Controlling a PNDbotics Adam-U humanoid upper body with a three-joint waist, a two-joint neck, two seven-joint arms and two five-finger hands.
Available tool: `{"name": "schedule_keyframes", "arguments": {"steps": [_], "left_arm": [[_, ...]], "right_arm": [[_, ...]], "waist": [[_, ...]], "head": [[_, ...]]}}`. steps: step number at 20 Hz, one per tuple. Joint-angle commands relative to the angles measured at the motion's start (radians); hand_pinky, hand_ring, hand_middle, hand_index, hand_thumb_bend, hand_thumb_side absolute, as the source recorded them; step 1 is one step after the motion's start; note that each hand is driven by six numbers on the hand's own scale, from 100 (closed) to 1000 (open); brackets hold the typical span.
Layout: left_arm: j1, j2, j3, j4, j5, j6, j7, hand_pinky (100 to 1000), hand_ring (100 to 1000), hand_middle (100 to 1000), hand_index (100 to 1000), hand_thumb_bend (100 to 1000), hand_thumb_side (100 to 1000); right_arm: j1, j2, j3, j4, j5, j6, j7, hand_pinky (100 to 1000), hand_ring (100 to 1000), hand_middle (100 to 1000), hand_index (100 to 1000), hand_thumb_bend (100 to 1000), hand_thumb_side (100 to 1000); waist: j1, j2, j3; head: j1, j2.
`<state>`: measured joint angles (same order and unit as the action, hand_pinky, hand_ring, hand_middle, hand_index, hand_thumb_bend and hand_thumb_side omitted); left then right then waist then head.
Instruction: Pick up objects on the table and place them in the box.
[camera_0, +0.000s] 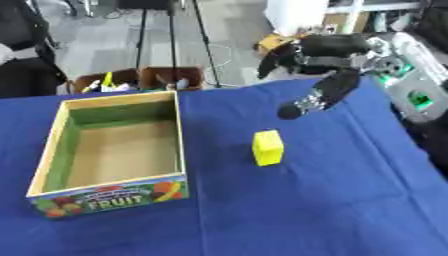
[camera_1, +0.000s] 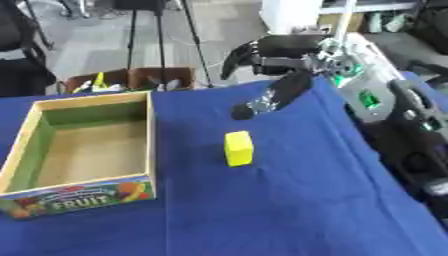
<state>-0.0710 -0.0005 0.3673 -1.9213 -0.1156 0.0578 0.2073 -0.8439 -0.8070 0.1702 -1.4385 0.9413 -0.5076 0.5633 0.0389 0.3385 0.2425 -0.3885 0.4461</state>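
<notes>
Left eye view: one yellow block (camera_0: 268, 147), one wooden box (camera_0: 52, 145), right hand (camera_0: 325, 92) above, fingers released.

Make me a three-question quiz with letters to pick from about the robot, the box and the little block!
1. Where is the yellow block?
A. inside the box
B. on the blue cloth, right of the box
C. in the robot's hand

2. What colour is the cloth on the table?
A. blue
B. red
C. white

3. What is in the wooden box now?
A. two blocks
B. a ball
C. nothing that shows

Answers:
1 B, the block stands alone on the cloth, apart from the box.
2 A, the cloth is blue all over.
3 C, only the bare floor of the box shows; the right hand hangs above the block, holding nothing.
</notes>
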Motion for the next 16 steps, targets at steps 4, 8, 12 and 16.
{"name": "schedule_keyframes", "arguments": {"steps": [4,8,12,16], "left_arm": [[0.001,0.01,-0.002,-0.008,0.003,-0.002,-0.004,284,418,420,557,220,657],[0.002,0.01,-0.003,-0.007,0.003,-0.002,-0.005,284,419,420,557,218,660],[0.005,0.011,-0.003,-0.006,0.003,-0.001,-0.006,285,419,420,557,218,656],[0.009,0.013,-0.003,-0.005,0.003,0.001,-0.007,285,420,421,558,217,657]], "right_arm": [[-0.031,0.076,0.034,0.137,0.338,-0.047,-0.213,639,100,864,882,628,957],[-0.031,0.101,0.035,0.182,0.413,-0.073,-0.257,644,100,864,886,625,944],[-0.033,0.125,0.032,0.207,0.449,-0.082,-0.274,646,100,865,889,584,930],[-0.035,0.151,0.028,0.228,0.467,-0.085,-0.282,656,100,864,889,579,922]], "waist": [[0.005,-0.028,0.0],[0.007,-0.03,-0.003],[0.008,-0.035,-0.005],[0.009,-0.045,-0.01]], "head": [[-0.01,-0.02],[-0.007,-0.022],[-0.003,-0.019],[0.018,0.015]]}}
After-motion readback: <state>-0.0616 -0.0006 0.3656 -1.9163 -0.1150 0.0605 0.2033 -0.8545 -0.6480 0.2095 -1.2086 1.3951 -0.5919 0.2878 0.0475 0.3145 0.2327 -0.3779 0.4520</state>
